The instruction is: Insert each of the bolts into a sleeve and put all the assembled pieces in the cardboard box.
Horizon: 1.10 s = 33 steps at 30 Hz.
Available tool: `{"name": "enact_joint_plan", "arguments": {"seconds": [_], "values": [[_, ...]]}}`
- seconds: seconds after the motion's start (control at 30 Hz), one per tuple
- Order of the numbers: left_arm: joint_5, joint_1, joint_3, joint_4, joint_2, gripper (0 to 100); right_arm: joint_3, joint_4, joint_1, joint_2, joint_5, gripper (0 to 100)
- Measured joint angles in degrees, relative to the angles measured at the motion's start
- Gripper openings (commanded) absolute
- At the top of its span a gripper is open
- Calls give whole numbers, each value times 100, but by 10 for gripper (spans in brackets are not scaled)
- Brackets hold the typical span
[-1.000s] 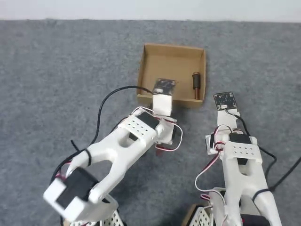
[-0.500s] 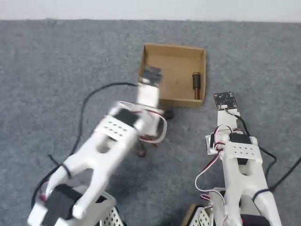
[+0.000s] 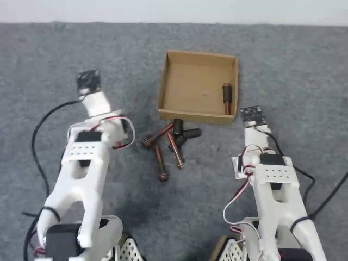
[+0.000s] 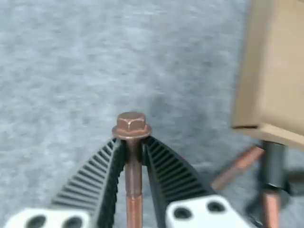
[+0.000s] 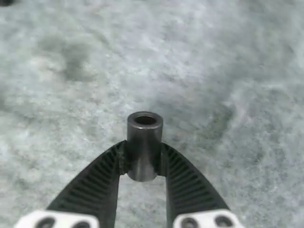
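On carpet (image 3: 54, 60), box (image 3: 197, 116) holds one piece (image 3: 227, 97); left tool (image 4: 133, 145) pinches bolt (image 4: 131, 127), right tool (image 5: 144, 148) sleeve (image 5: 144, 129).

A grey, felt-like mat (image 3: 65, 49) spreads wide underneath, and a pale strip (image 3: 174, 10) runs along its far edge.

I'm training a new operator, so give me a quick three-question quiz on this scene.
1. True or false: the left gripper is open.
2. What does the right gripper hold? A. a nut B. a sleeve C. nothing
3. How many assembled pieces lie in the cardboard box?
Key: 1 false, it is shut on a bolt. 2 B. 3 one.
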Motion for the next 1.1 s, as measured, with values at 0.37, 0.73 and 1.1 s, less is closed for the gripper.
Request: {"name": "enact_joint_plan", "arguments": {"seconds": [0.37,0.73,1.1], "values": [[0,-905,571,-624,0,11,0,-1996,-167,0,0,8],[0,-905,571,-642,0,11,9,-4651,-229,0,0,9],[0,-844,571,-642,0,11,9,-7191,-1002,923,-492,7]]}}
